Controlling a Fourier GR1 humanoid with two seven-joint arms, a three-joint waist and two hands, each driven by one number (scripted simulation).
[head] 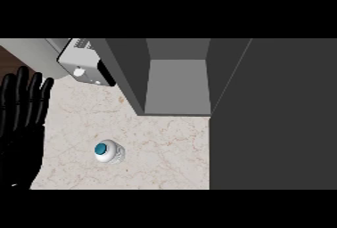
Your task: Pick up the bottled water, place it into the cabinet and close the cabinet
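The bottled water stands upright on the marble counter; from above I see its blue cap and white body. The grey cabinet stands at the back centre with its inside showing. Its dark door is swung open and fills the right side of the view. My left hand rests at the left edge with its fingers straight and pointing up, well left of the bottle. My right hand does not show.
A white and black appliance sits at the back left beside the cabinet. The counter's left edge runs just under my left hand, with brown floor beyond.
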